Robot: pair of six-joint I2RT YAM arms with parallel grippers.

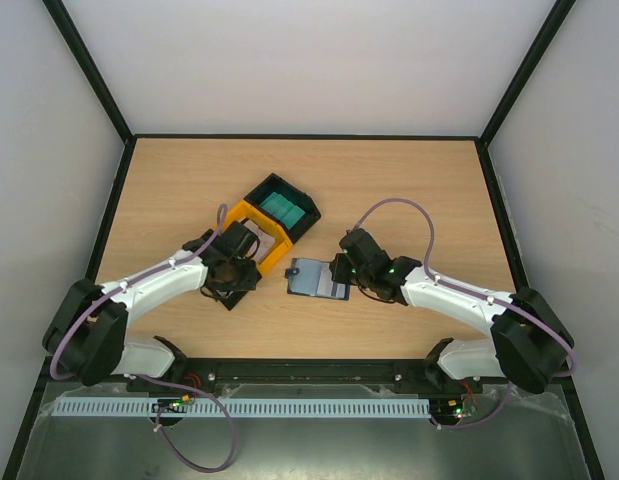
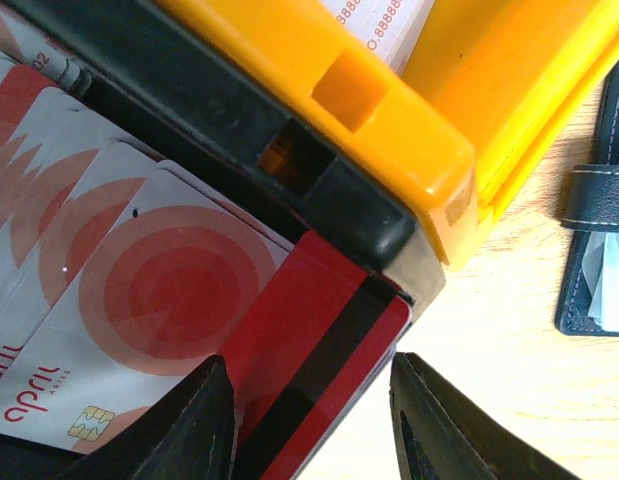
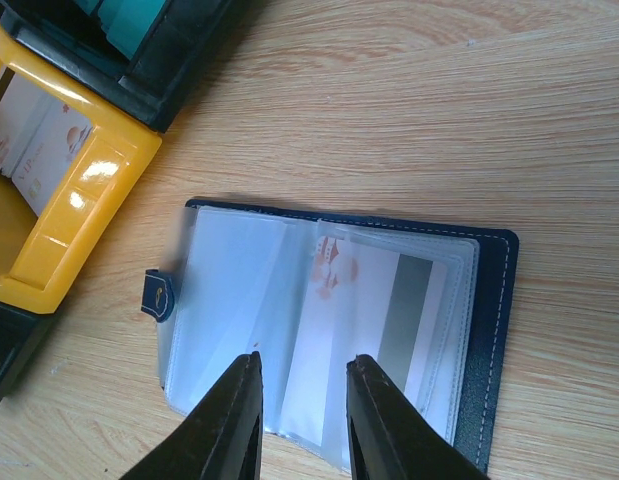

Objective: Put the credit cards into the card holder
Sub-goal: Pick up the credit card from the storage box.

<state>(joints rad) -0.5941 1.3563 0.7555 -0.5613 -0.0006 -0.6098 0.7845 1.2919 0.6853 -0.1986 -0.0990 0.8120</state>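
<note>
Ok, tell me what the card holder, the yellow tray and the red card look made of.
The card holder: dark navy leather or imitation, matte, pale stitching along the edge; inner sleeves clear soft plastic, a card showing through. The yellow tray: rigid moulded plastic, glossy highlights. The red card: thin smooth plastic, probably, with a dark stripe.

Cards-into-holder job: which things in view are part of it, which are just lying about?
In the job: credit cards; card holder, open, one card already sleeved; left gripper; right gripper.
Lying about: yellow tray; black tray; teal items inside it.
</note>
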